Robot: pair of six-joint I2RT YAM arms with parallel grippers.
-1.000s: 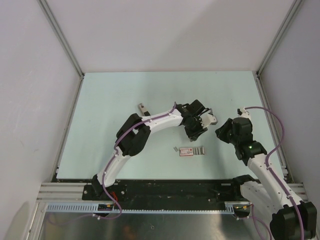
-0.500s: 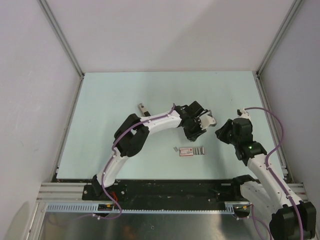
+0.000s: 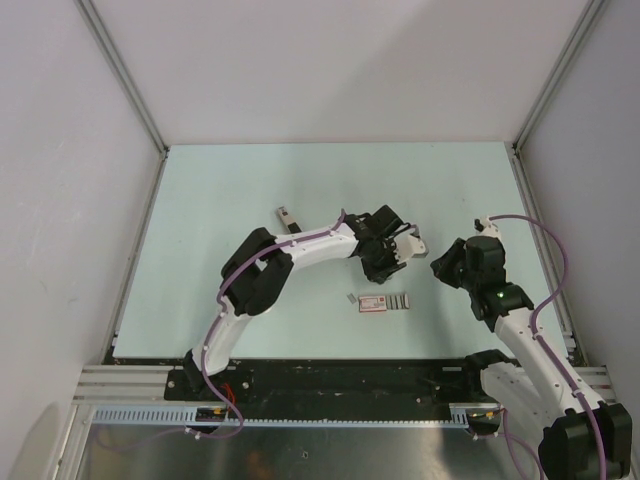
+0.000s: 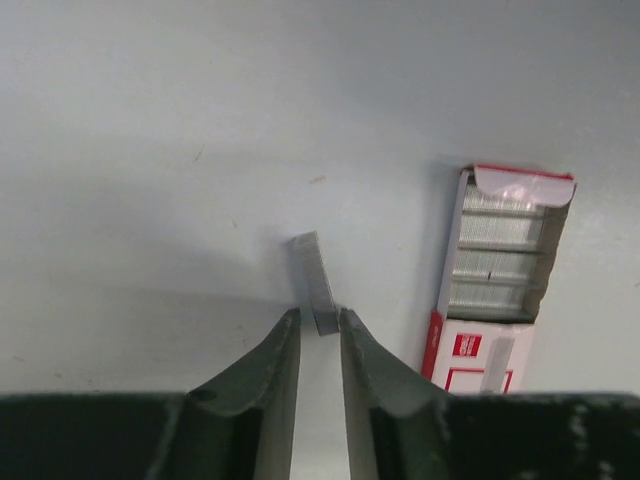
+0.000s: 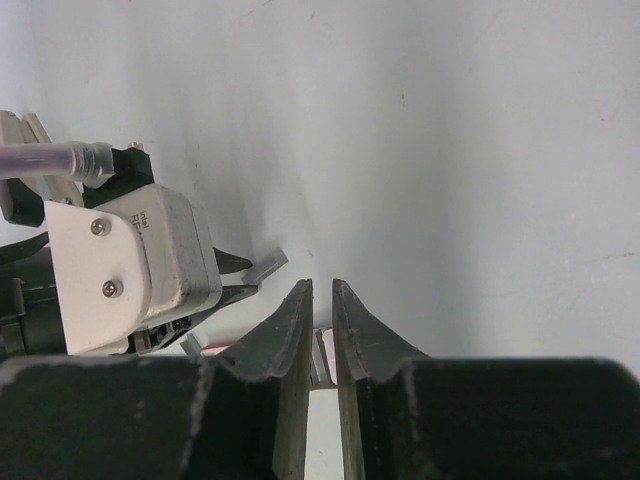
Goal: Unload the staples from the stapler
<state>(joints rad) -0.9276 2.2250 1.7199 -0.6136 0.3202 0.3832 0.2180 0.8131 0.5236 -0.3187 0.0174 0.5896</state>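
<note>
My left gripper (image 3: 411,250) is closing on the end of a short grey strip of staples (image 4: 316,278), which lies on the table. In the right wrist view the strip (image 5: 266,266) sticks out from the left gripper's dark fingertips (image 5: 236,263). My right gripper (image 3: 438,267) hovers just to the right of it, its jaws almost together and empty (image 5: 321,287). A small white and dark object, the stapler by its look (image 3: 287,215), lies alone on the table to the far left of both grippers.
An open red-and-white staple box (image 3: 385,301) lies in front of the grippers, with grey strips inside (image 4: 497,262) and one strip on its lid (image 4: 497,362). A small grey bit (image 3: 349,298) lies left of the box. Walls enclose the table.
My left gripper has moved slightly left and nearer. The right arm has barely moved.
</note>
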